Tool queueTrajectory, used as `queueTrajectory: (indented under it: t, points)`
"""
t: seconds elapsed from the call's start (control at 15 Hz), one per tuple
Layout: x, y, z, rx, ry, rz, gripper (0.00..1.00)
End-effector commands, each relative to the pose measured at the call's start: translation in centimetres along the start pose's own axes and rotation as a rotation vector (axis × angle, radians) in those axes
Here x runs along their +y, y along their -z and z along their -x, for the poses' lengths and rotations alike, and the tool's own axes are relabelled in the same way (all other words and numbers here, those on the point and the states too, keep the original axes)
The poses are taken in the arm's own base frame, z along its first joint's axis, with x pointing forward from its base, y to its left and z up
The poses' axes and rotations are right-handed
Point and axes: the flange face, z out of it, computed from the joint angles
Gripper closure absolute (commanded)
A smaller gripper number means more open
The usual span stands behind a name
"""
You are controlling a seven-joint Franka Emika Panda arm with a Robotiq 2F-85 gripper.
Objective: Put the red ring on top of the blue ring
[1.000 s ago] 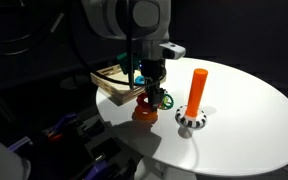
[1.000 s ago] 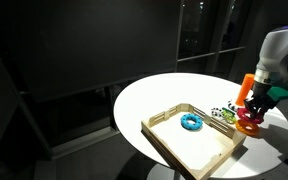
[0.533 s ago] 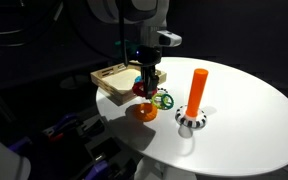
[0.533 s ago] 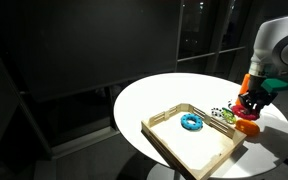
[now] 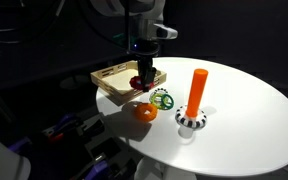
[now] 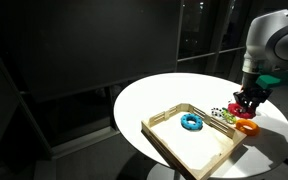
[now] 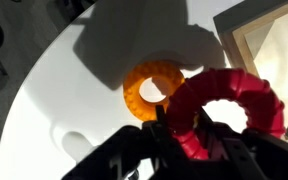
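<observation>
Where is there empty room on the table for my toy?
The wide white table past the orange peg is bare, and so is the tray floor around the blue ring. It is crowded between tray and peg: orange ring, green ring, and the gripper holding the red ring.

Both exterior views were dim, the room nearly black, and only the white table (image 5: 249, 110) was lit hard from above, close to washed out. In the wrist view the red ring (image 7: 234, 100) looked soft-edged (too close for focus), and a broad grey shadow lay behind the orange ring (image 7: 154, 90).
</observation>
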Motion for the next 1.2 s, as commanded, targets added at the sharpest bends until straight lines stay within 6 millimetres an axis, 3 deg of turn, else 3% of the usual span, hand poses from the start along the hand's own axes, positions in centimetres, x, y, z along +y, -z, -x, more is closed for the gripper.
queueTrajectory:
  t: [0.0, 0.2, 0.27, 0.67, 1.13]
  points:
    - [0.0, 0.0, 0.0, -0.002, 0.0, 0.001, 0.67]
    - [0.0, -0.1, 0.0, -0.003, 0.0, 0.001, 0.67]
    - [0.0, -0.1, 0.0, -0.003, 0.0, 0.001, 0.91]
    - [-1.8, 0.3, 0.0, 0.043, 0.044, 0.027, 0.9]
    - [-5.8, 0.8, -0.7, 0.112, 0.111, 0.024, 0.9]
